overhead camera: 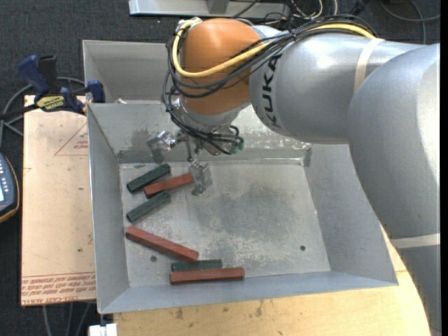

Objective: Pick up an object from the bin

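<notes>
My gripper [201, 179] hangs below the arm's orange cover at the back left of the bin, low over the floor. Its tip is at the right end of a short red-brown bar [169, 185], and I cannot tell whether it touches the bar. A dark green bar [148, 177] lies just behind that bar. Another dark green bar [148, 206] lies just in front of it. Nothing shows in the gripper's hold.
A long red-brown bar [162, 244] lies slanted at the front left. Near the front wall a dark green bar [197, 264] and a red-brown bar [207, 275] lie side by side. The arm reaches over the bin's right side.
</notes>
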Robot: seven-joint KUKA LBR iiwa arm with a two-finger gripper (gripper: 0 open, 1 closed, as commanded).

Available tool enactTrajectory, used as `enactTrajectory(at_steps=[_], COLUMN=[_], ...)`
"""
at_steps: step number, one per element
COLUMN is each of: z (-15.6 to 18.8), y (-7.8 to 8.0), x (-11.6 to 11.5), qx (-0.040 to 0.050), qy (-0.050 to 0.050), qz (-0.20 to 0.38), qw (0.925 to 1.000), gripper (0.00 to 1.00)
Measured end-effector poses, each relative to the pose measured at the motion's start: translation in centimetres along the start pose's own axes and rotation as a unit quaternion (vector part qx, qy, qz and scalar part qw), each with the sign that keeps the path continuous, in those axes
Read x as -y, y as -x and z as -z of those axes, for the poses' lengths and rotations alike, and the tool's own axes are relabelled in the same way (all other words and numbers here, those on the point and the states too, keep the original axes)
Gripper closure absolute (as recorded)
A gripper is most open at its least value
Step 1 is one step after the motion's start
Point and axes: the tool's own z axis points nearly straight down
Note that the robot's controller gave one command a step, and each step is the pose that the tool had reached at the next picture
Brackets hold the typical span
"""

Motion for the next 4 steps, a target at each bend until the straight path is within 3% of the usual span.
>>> enactTrajectory(at_steps=[1,2,3,4], z=[-8.7,-8.1,-0.6,5.5], y=[1.2,1.4,2.5,3.3], x=[-1.3,-1.1,-4.9,-6.9], qx=[-0.0036,0.0001,0.0031,0.0035], qy=[0.002,0.001,0.0,0.0], qz=[0.031,0.03,-0.081,-0.108], qw=[0.9995,0.9995,0.9967,0.9941], gripper=[0.0,1.0,1.0,1.0])
